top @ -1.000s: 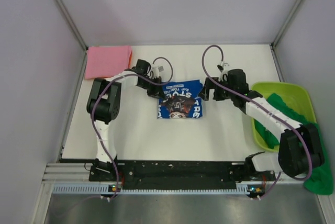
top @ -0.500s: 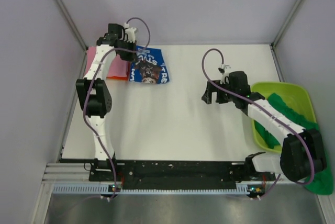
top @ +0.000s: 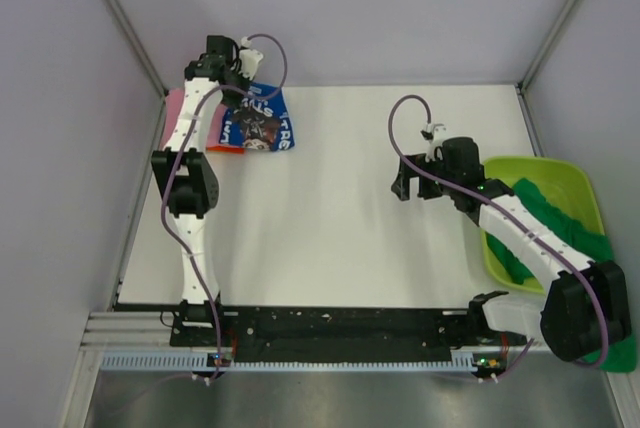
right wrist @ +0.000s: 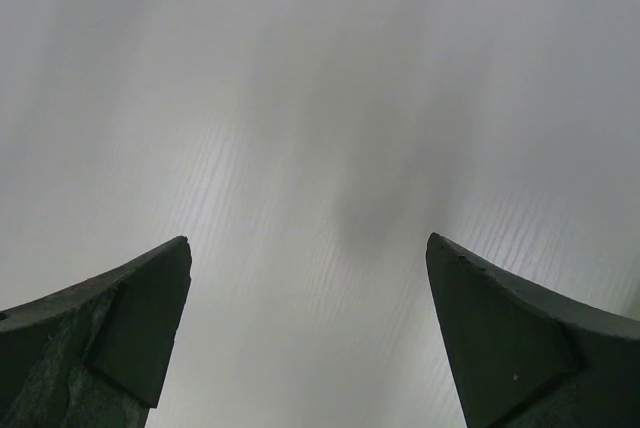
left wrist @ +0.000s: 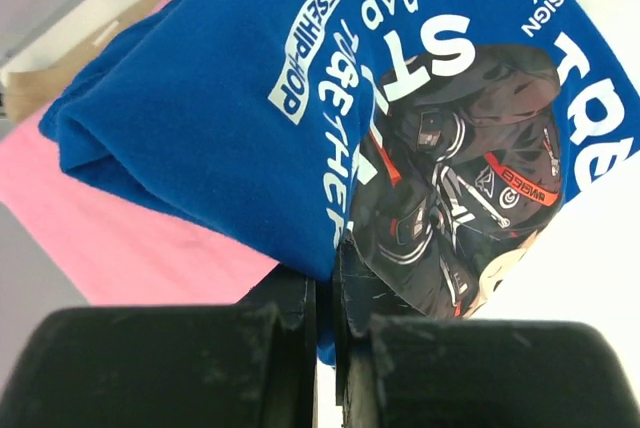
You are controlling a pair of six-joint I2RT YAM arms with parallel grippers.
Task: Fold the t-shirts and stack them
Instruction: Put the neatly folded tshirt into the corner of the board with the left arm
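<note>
The blue t-shirt lies at the far left corner of the table, partly over the pink t-shirt. Only your left wrist view shows the left gripper clenched on its edge. Your right gripper, toward the right edge, stands spread wide and grasps nothing.

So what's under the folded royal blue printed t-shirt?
A folded pink t-shirt shows beneath one edge of the royal blue t-shirt, white table by the rest. How far the pink runs under is covered.
</note>
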